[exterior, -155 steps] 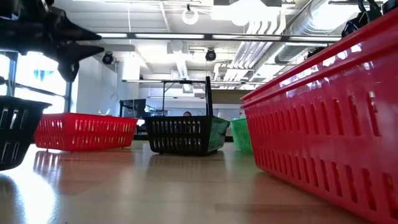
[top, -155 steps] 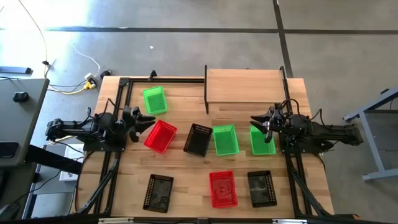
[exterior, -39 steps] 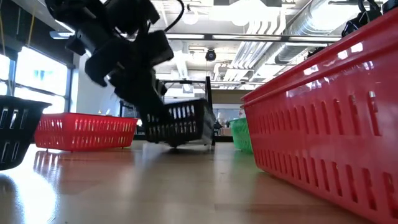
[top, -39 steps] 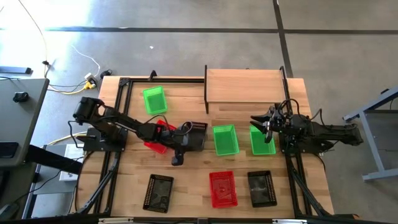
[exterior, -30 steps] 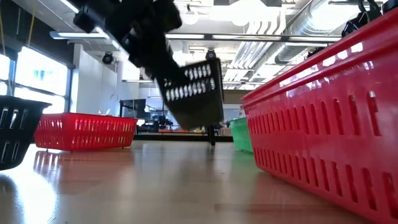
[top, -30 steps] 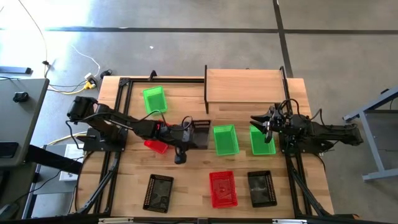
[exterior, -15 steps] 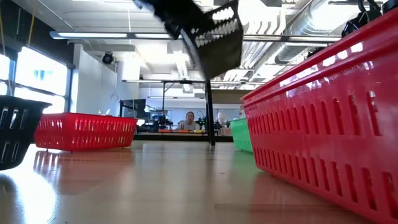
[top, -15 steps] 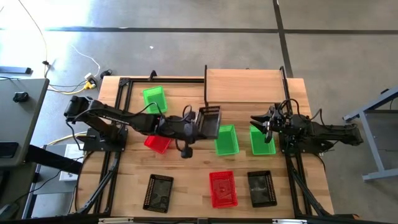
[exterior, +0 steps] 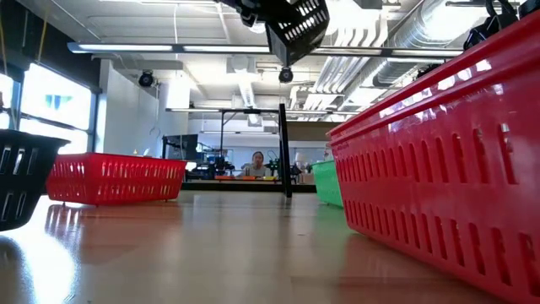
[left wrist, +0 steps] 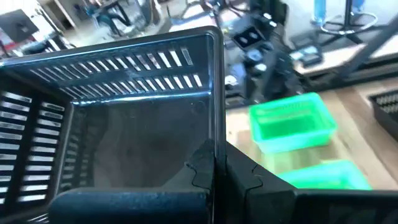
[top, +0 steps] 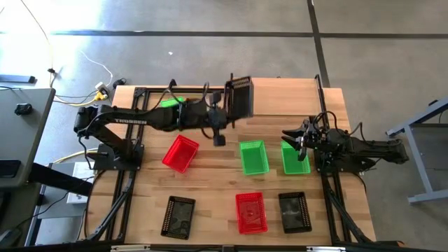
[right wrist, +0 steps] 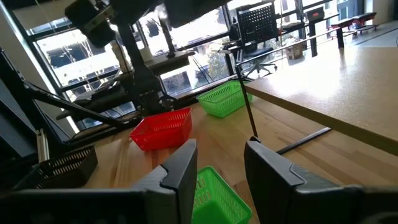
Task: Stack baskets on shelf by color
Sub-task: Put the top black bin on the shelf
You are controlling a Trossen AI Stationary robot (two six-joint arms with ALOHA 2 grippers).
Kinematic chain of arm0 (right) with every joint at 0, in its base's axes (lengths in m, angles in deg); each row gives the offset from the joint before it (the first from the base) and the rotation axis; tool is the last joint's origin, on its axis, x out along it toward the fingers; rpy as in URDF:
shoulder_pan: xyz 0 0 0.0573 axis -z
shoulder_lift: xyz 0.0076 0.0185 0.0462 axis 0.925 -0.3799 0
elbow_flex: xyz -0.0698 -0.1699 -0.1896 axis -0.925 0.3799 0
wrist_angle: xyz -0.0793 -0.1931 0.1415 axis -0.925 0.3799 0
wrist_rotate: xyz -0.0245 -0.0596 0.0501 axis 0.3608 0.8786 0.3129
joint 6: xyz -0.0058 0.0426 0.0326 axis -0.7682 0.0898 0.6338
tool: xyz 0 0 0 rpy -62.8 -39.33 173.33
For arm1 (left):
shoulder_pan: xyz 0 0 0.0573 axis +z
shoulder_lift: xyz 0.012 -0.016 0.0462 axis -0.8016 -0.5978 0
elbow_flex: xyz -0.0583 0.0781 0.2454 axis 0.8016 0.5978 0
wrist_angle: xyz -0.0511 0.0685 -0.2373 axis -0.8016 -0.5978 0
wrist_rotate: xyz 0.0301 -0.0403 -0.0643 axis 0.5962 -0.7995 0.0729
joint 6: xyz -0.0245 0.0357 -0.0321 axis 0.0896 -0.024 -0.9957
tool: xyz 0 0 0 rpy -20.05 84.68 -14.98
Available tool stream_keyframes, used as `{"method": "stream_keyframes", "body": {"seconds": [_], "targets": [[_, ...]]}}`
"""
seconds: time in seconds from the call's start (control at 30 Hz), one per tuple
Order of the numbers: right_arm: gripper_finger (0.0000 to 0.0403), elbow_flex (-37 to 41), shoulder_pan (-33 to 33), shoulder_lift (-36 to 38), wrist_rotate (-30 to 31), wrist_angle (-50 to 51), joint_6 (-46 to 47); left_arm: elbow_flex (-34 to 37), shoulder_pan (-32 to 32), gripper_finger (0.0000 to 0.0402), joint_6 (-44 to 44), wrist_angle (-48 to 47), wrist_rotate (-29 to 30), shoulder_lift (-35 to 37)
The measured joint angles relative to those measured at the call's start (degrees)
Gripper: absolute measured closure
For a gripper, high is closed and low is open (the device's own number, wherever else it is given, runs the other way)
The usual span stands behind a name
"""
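Observation:
My left gripper (top: 225, 105) is shut on a black basket (top: 239, 96) and holds it high over the left end of the light-wood shelf (top: 287, 96). In the low view this basket (exterior: 297, 25) hangs near the ceiling line. A green basket (top: 171, 103) lies partly under my left arm, and a red basket (top: 180, 152) sits nearer. My right gripper (top: 301, 143) stands open at the table's right, above a green basket (top: 295, 159). Another green basket (top: 253, 157) rests beside it. My left gripper (left wrist: 216, 177) pinches one side wall (left wrist: 217, 124) of the black basket at its rim. One finger (left wrist: 200, 171) is inside the basket and the other is outside. The fingers come nearly level from the table's left. The basket is lifted clear and tilted.
Along the near edge sit a black basket (top: 178, 217), a red basket (top: 250, 212) and another black basket (top: 294, 211). A black post (exterior: 283, 152) stands at the shelf's left end. A person sits in the room beyond the table.
My left gripper has risen and swung toward the table's far edge with the black basket, rolling as it went. The basket, hanging tilted just above the table's middle a second ago, is now high over the shelf's left end.

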State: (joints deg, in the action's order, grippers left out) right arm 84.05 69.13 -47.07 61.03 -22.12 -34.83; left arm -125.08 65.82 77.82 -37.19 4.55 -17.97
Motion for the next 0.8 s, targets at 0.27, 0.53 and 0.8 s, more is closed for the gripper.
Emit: {"method": "stream_keyframes", "body": {"seconds": [0.27,0.53,0.8], "targets": [[0.0284,0.0,0.0,0.0,0.0,0.0,0.0,0.0,7.6,0.0401,0.1,3.8,-9.9,0.0],[0.0284,0.0,0.0,0.0,0.0,-0.3,10.2,0.0,12.3,0.0401,-4.7,7.8,-13.0,0.0],[0.0284,0.1,0.0,0.0,0.0,-1.1,13.5,0.0,13.1,0.0401,-7.0,8.3,-12.9,0.0]]}}
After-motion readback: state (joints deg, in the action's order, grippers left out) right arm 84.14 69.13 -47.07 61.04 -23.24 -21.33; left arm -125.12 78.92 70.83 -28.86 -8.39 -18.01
